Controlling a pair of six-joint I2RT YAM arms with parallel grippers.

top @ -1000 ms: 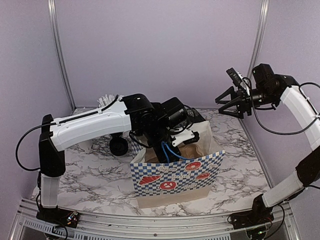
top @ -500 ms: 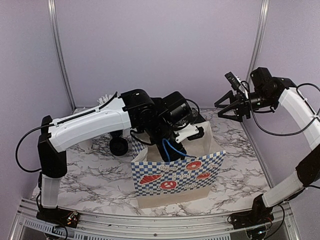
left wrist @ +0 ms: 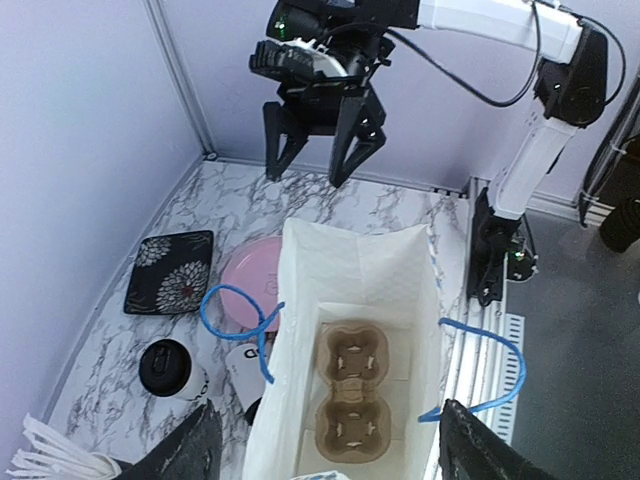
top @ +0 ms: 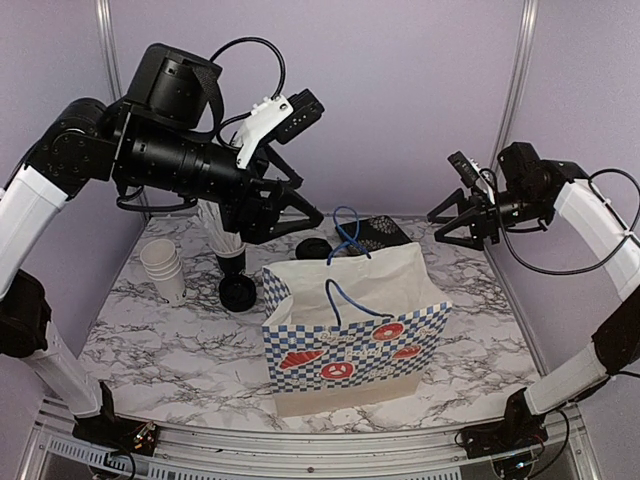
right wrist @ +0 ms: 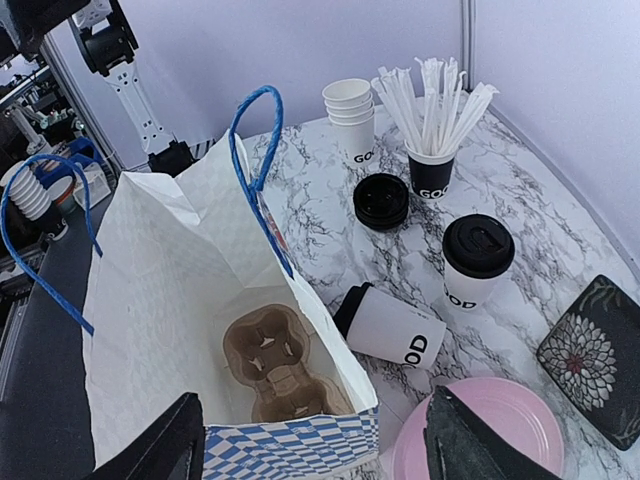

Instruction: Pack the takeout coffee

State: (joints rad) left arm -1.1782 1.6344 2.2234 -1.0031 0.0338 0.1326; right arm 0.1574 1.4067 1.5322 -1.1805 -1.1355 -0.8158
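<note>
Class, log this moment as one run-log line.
bag carrier empty | upright coffee, tipped coffee on table | left gripper open | right gripper open

Two lidded coffees (right wrist: pixel 477 258), one bag (right wrist: pixel 150 260), perhaps four plain cups (right wrist: pixel 352 125)

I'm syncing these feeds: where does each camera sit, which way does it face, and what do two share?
Top external: high behind the robot, facing the back wall; shows left arm, right arm, blue-checked white paper bag.
Left wrist: above the bag, looking down into it; left hand at the bottom edge, right hand beyond.
Right wrist: at the marble table's right, looking down leftward over bag and table; own fingers at the bottom.
Shared: both wrist views see the brown cardboard cup carrier inside the bag.
</note>
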